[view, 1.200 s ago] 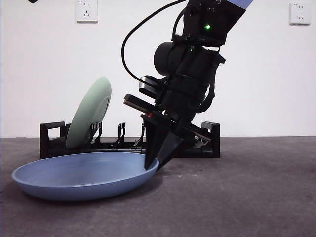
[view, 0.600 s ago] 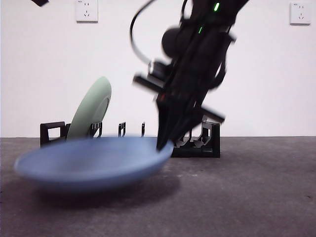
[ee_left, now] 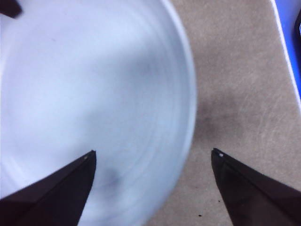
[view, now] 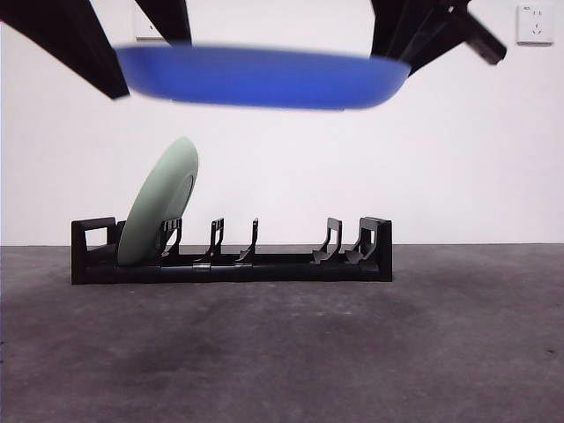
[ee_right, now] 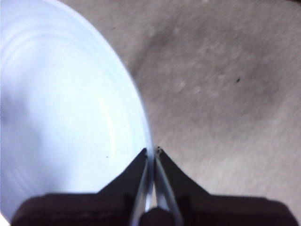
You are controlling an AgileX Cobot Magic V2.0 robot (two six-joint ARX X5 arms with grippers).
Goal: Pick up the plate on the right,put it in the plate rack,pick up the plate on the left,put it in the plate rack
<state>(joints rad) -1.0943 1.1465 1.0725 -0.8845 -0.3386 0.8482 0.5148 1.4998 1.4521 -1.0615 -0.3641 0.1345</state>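
The blue plate (view: 264,77) hangs level high above the table, blurred. My right gripper (ee_right: 151,149) is shut on its rim, with the pale inside of the plate (ee_right: 61,117) spreading away from the jaws; in the front view that arm shows as dark shapes at the top right. My left gripper (ee_left: 153,152) stands open just above the plate (ee_left: 94,94), one jaw over the dish and one past its rim, not touching. Below, the black plate rack (view: 264,264) holds a green plate (view: 159,211) leaning in a slot near its left end.
The rack's other dividers (view: 335,240) stand free to the right of the green plate. Grey table (view: 352,352) spreads in front of the rack. Wall sockets (view: 536,24) sit on the white wall behind.
The blue plate has risen from the table to the top of the picture, pinched by the right gripper. Dark jaws of the other arm have come in at the top left.
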